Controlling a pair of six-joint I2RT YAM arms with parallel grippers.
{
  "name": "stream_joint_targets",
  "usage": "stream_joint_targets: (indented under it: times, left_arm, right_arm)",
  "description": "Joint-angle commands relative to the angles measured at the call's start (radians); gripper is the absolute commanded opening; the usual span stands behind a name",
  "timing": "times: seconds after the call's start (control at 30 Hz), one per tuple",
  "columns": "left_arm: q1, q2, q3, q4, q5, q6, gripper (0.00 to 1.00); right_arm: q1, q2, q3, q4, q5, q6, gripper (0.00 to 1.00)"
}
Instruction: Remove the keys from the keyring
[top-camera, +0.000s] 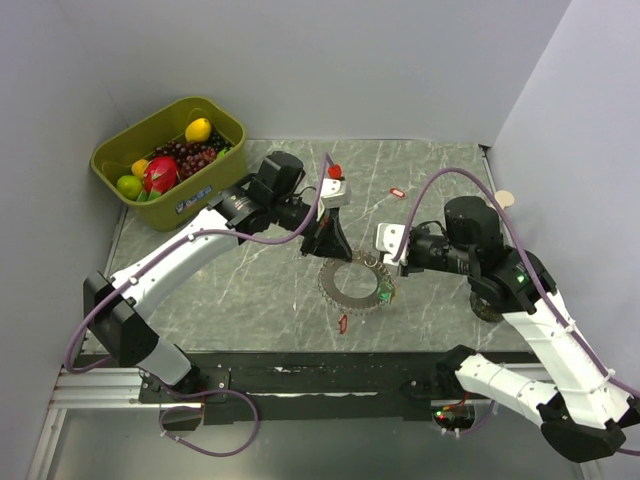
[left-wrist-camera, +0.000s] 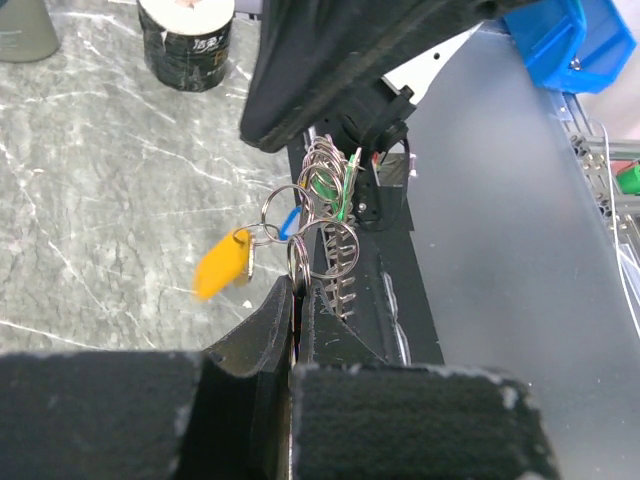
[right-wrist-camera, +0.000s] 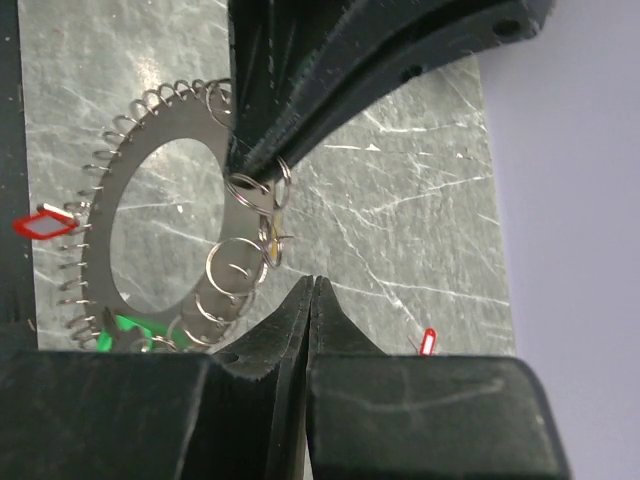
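You've got a green bin (top-camera: 222, 180) at the far-left corner of the marbled counter (top-camera: 250, 290). It holds a lemon (top-camera: 198, 130), dark grapes (top-camera: 190, 157), a red fruit (top-camera: 160, 174) and a lime (top-camera: 128, 186). In your left wrist view, a black roll (left-wrist-camera: 186, 40) with a white top stands on the marble. A blue box (left-wrist-camera: 580, 45) shows beyond the counter's edge.

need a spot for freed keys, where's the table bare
Bare marble front-left, between the left arm and the keyring; also at the back, behind the loose red key. Crowded mid-table: left pincer and right pincer meet at the keyring.
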Motion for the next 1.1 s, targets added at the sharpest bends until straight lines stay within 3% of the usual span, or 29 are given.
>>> stream_joint_targets:
  times: [0.0,0.27,0.67,1.07]
  left_arm:
    - [0.007,-0.061,0.032,0.023,0.077,0.022,0.01]
    - [0.007,-0.046,0.015,0.056,0.084,-0.016,0.02]
    - [0.007,-0.025,-0.022,0.112,0.057,-0.056,0.03]
    - [0.007,-0.011,-0.013,0.118,0.051,-0.073,0.03]
  right_arm:
    - [-0.017,-0.014,0.008,0.015,-0.047,0.011,0.00]
    - [0.001,0.009,0.022,-0.001,-0.080,0.013,0.17]
    - [0.009,0.020,0.065,0.036,-0.129,0.069,0.18]
    - [0.034,0.025,0.010,0.046,-0.137,0.069,0.27]
